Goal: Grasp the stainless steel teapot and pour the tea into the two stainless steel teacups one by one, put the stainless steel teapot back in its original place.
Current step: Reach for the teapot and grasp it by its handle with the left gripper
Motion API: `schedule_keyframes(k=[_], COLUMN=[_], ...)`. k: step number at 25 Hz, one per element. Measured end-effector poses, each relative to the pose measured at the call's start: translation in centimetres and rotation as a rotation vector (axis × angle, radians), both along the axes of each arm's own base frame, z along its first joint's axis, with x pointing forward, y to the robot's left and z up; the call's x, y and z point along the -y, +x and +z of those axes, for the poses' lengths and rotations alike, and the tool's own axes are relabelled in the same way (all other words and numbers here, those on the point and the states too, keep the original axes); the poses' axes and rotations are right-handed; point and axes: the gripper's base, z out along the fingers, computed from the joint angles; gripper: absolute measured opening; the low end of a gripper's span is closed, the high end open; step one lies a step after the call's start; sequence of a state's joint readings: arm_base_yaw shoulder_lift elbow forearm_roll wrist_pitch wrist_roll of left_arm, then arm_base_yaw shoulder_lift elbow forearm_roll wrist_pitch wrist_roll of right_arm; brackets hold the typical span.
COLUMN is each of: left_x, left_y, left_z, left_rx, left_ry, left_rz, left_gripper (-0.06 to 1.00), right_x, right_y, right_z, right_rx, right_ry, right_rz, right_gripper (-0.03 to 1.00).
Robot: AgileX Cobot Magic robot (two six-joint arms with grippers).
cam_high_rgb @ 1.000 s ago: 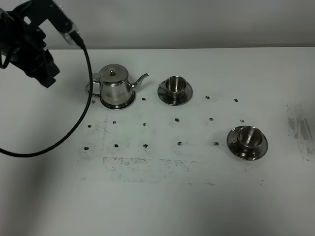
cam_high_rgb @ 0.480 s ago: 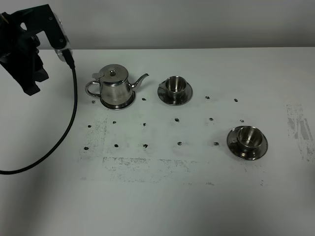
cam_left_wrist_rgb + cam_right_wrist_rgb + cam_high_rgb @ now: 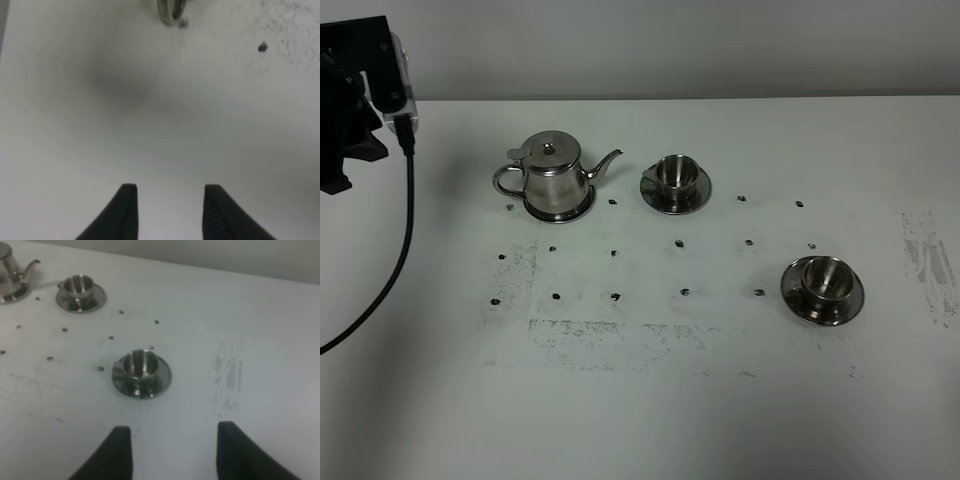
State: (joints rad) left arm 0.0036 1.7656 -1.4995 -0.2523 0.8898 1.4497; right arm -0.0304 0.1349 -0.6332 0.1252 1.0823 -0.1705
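Note:
The stainless steel teapot (image 3: 552, 178) stands upright on its ringed saucer, the original place (image 3: 583, 211), at the table's back left, spout toward the nearer teacup (image 3: 675, 180). The other teacup (image 3: 823, 285) sits on its saucer at the right. My left arm (image 3: 355, 95) hangs at the far left edge, well apart from the pot. In the left wrist view my left gripper (image 3: 170, 200) is open over bare table, with only the teapot's handle loop (image 3: 171, 12) showing. My right gripper (image 3: 172, 440) is open and empty, short of the right teacup (image 3: 141, 371); the teapot (image 3: 10, 275) lies far beyond.
A black cable (image 3: 395, 260) trails from the left arm down across the table's left side. Small dark dots (image 3: 614, 252) mark a grid on the white table (image 3: 650, 400), with scuffed patches at the front and the right edge.
The left arm has drawn back to the left, away from the teapot's handle, and its cable swung with it. Teapot and cups have not moved.

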Motion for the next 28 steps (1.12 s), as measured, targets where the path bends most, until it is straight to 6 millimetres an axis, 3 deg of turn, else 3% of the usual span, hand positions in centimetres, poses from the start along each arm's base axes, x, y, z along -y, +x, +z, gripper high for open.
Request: schedule_keyframes(k=[7,13,24,28], left_x=[-0.1,-0.1,0.1,0.2], left_y=[1.9,3.2,3.8,3.8], left_z=[-2.0,-4.3,-4.8,-4.8], left_rx=[0.044,0.026,0.057,0.059], left_ry=[-0.081,-0.093,-0.124,-0.123], left_rz=[0.013,0.033,0.037,0.027], left_gripper=[0.31,0.31,0.31,0.31], right_x=[0.2,0.4,0.8,0.7], right_y=[0.6,0.7,0.7,-0.3], right_z=[-2.6,-3.1,-3.4,-3.4], right_rx=[-0.087,-0.116,-0.133,-0.07], right_ry=[-0.007,-0.017,-0.013,-0.01], right_rz=[-0.02,-0.042,-0.085,-0.105], right_gripper=[0.38,0.38,0.38,0.38])
